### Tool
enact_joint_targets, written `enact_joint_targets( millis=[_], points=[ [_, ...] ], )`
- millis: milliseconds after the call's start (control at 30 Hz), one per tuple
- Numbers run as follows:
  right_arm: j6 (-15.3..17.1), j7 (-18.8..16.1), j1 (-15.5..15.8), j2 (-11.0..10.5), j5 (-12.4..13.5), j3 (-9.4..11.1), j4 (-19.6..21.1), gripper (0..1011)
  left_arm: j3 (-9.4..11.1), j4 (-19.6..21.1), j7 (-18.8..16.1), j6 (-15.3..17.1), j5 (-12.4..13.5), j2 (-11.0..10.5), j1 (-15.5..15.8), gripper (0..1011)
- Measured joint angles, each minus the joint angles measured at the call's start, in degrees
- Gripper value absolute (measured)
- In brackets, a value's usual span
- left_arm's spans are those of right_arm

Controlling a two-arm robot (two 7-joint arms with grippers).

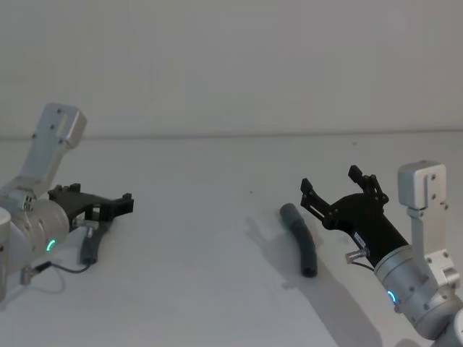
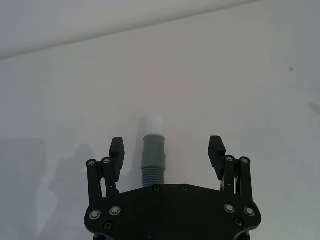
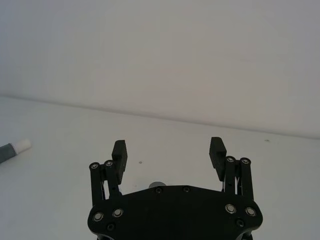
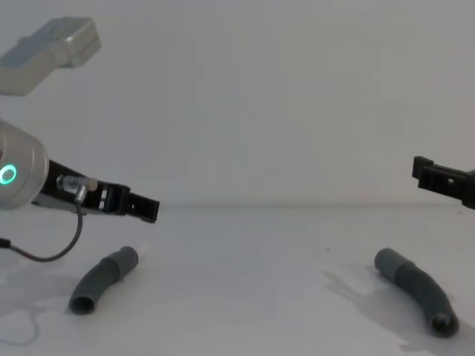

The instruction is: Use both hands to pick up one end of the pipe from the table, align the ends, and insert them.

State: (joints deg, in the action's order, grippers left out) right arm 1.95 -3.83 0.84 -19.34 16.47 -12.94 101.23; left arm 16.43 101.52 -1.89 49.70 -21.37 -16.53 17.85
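Closest to the lens, in the left wrist view: black plastic left gripper (image 2: 167,148) with parallel fingers, spread wide and holding nothing. Directly under it, seen between the two fingers but not touched: short curved dark grey tube piece (image 2: 152,162) with a narrow white stub tip (image 2: 152,124), lying flat on the plain matte white table (image 1: 202,296). In the chest view, clear air between this piece and the gripper above it.

Well apart from the white-tipped piece, toward the robot's right: second curved dark grey tube piece (image 1: 299,238), also flat on the table, with its open round mouth (image 1: 309,272) probably at the near end. Farther right again from the white-tipped piece, and up above the table: black plastic right gripper (image 3: 168,150), fingers also wide apart, empty.

Probably light and fairly stiff, both pieces (perhaps a little rubbery, hard to tell). Round and bent, so likely to roll or turn under a careless pinch. Best to close across the ribbed band (image 2: 152,176) behind the white tip, leaving the tip free for insertion. On the second piece, better to take the middle, well back from the mouth. Firm squeeze advised, against twisting between flat pads.
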Motion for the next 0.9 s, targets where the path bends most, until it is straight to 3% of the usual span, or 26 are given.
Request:
enact_joint_targets(
  millis=[433, 900],
  points=[
    [0.00, 0.00, 0.00, 0.00, 0.00, 0.00, 0.00, 1003, -0.19, -2.72, 1.23, -0.15, 0.04, -0.05, -0.65, 1001],
    [-0.01, 0.00, 0.00, 0.00, 0.00, 0.00, 0.00, 1003, -0.06, -6.59, 1.58, -2.90, 1.23, 0.78, -0.40, 1001]
  ],
)
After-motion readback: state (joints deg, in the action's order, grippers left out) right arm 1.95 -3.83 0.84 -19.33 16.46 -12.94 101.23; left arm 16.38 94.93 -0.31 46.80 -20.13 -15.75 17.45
